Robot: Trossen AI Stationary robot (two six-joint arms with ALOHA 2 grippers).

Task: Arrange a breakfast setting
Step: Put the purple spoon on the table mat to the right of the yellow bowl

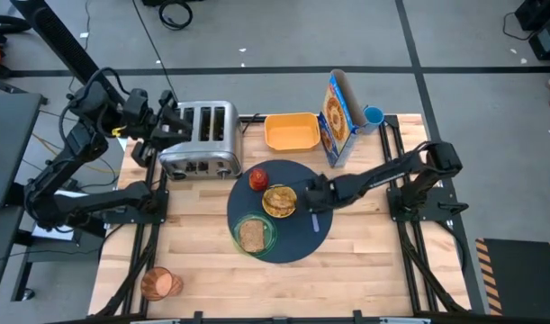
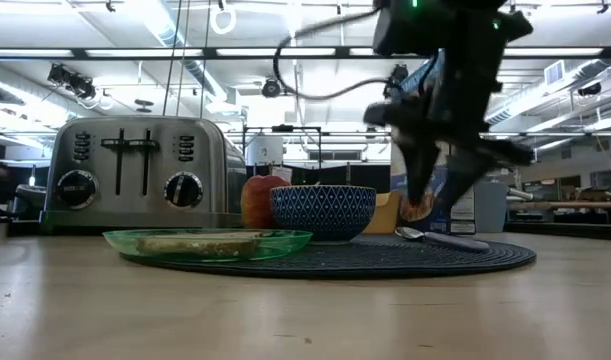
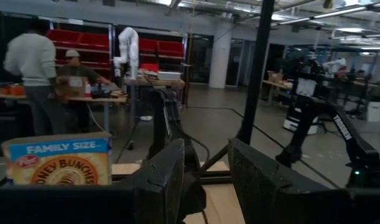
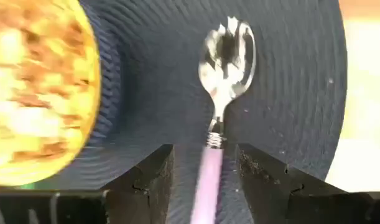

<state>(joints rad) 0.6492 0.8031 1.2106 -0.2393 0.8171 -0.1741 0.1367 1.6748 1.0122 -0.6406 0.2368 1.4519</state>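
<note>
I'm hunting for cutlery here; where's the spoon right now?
The pale-handled metal spoon lies on the dark round mat, just right of the cereal bowl, between the right gripper's open fingers.

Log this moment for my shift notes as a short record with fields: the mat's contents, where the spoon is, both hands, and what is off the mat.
mat: dark, round, mid-table
on mat: apple, cereal bowl, green plate with toast, spoon
spoon: lying flat on the mat beside the bowl
right hand: open, fingers either side of the spoon handle, over the mat
left hand: by the toaster, waiting
off mat: amber cup at the table's front left corner; cereal box and yellow tray at the back
</note>
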